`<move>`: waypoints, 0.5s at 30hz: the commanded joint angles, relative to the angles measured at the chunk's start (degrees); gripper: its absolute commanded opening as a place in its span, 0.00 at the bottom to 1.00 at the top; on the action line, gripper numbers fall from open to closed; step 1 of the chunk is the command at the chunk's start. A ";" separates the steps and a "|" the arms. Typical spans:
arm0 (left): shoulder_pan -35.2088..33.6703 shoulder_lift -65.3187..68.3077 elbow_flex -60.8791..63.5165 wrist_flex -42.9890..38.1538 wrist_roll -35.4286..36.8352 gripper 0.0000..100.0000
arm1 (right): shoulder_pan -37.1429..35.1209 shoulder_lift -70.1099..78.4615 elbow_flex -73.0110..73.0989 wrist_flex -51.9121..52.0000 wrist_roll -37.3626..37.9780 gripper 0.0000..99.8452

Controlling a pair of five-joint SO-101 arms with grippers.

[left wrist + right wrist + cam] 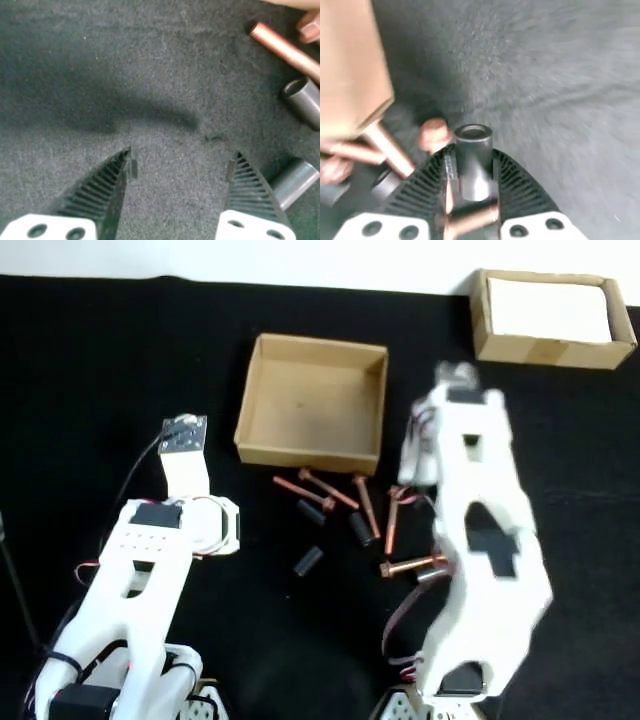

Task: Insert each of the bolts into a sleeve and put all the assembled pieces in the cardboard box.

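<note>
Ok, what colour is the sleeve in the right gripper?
The sleeve is dark grey; the right wrist view shows it best.

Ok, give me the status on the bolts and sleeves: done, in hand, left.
Done: nothing shows yet; the cardboard box holds no pieces. In hand: the right gripper is shut on one sleeve; the left gripper is open over the mat. Left: several bolts and other sleeves lie loose near the box, all to be joined and boxed.
</note>
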 commanded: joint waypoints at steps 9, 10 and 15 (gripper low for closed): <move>18.59 2.15 -43.56 39.12 -4.66 0.29 | 10.24 -38.20 13.67 10.68 -0.35 0.01; 21.41 4.35 -47.25 41.67 -4.66 0.29 | 12.35 -41.27 17.19 9.63 -0.35 0.01; 30.37 25.01 -62.55 49.32 -4.57 0.29 | 24.13 -55.96 34.95 2.24 0.09 0.01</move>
